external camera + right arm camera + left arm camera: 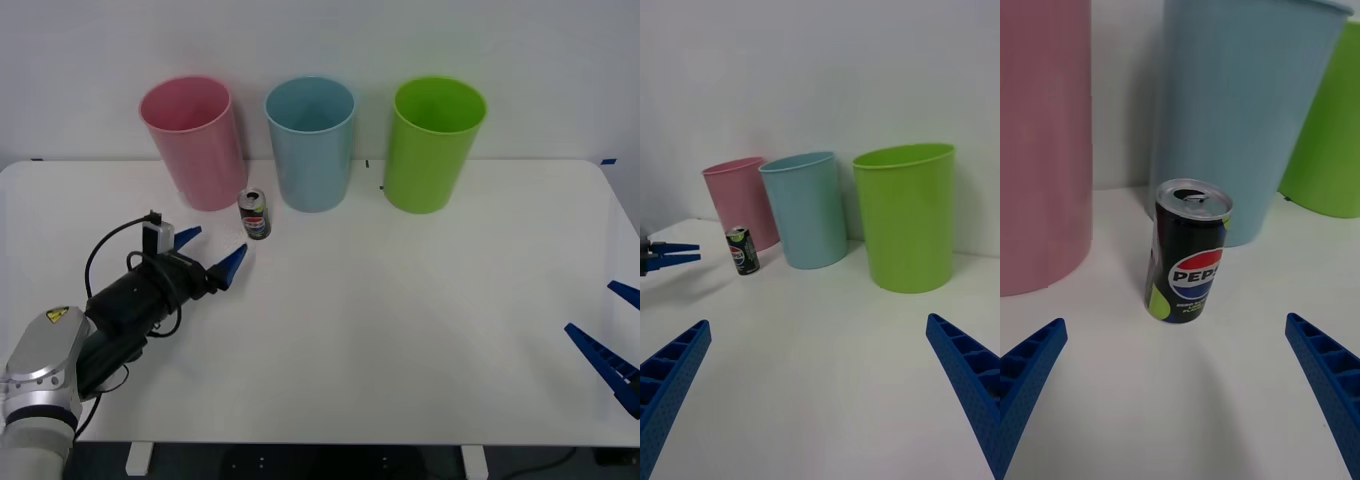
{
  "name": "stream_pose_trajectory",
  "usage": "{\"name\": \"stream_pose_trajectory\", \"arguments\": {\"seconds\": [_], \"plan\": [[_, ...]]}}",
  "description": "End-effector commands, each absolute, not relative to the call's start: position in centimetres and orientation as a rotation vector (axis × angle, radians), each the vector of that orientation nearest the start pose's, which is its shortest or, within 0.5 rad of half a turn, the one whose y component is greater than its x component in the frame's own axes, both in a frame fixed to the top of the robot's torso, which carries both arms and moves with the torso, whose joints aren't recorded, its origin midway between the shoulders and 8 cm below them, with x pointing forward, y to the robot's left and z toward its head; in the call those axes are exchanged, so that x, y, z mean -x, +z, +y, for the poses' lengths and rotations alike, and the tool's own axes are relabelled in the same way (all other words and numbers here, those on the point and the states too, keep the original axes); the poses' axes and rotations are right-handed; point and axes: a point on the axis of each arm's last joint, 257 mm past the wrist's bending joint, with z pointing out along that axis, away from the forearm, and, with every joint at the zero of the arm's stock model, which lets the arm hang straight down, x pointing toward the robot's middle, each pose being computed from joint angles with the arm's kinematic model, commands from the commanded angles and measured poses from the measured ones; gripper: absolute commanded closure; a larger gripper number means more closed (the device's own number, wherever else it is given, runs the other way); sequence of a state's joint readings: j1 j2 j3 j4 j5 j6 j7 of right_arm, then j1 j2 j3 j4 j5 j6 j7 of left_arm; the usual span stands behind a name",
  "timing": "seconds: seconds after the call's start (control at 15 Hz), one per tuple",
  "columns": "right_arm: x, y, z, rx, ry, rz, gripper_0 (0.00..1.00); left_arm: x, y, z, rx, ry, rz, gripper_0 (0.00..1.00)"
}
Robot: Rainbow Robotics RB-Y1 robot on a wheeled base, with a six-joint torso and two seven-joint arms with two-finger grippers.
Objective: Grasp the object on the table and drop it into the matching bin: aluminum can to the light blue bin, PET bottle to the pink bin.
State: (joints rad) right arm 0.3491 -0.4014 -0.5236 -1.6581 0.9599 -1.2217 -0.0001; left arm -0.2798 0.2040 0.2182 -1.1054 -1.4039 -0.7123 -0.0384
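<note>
The small dark green-and-black aluminum can (254, 214), silver-topped with a red-white-blue logo, stands upright on the white rectangular table (400, 330), just before the gap between the tall pink plastic bin (193, 142) and the light blue plastic bin (311, 142). The left gripper (208, 253) is spread, near the can, not touching. The right gripper (612, 338), spread, sits at the table's right edge, partly cut off. Bin interiors are partly visible.

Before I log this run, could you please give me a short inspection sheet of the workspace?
Surface: white table, bare in front.
Job's things: aluminum can upright before the gap between pink bin and light blue bin.
Clutter: lime green bin beside the blue one.
Grippers: left gripper open, just short of the can; right gripper open at the table's right edge.
Cables: black cable looping over the left wrist.
Surroundings: plain white wall.
</note>
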Motion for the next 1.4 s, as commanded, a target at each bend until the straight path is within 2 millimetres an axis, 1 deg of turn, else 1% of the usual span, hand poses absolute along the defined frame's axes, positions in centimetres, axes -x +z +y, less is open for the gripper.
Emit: {"name": "stream_pose_trajectory", "arguments": {"seconds": [0.07,0.27,0.4,0.53,0.73,0.87,1.07,1.4], "plan": [[-34.2,-16.9,-33.0,0.465,0.567,1.441,0.0,-58.0,-27.2,19.0,-0.382,-0.44,1.67,0.0],[-34.2,-16.9,-33.0,0.465,0.567,1.441,0.0,-59.3,-27.3,17.4,-0.375,-0.432,1.682,0.0],[-34.2,-16.9,-33.0,0.465,0.567,1.441,0.0,-60.0,-27.7,16.7,-0.367,-0.432,1.697,0.0],[-34.2,-16.9,-33.0,0.465,0.567,1.441,0.0,-60.8,-27.8,16.5,-0.365,-0.421,1.709,0.0],[-34.2,-16.9,-33.0,0.465,0.567,1.441,0.0,-62.0,-27.8,17.5,-0.325,-0.353,1.723,0.0],[-34.2,-16.9,-33.0,0.465,0.567,1.441,0.0,-62.7,-27.7,16.5,-0.318,-0.34,1.728,0.0],[-34.2,-16.9,-33.0,0.465,0.567,1.441,0.0,-63.7,-28.3,15.5,-0.325,-0.343,1.759,0.0],[-34.2,-16.9,-33.0,0.465,0.567,1.441,0.0,-64.8,-27.5,14.1,-0.32,-0.322,1.757,0.0]]}}
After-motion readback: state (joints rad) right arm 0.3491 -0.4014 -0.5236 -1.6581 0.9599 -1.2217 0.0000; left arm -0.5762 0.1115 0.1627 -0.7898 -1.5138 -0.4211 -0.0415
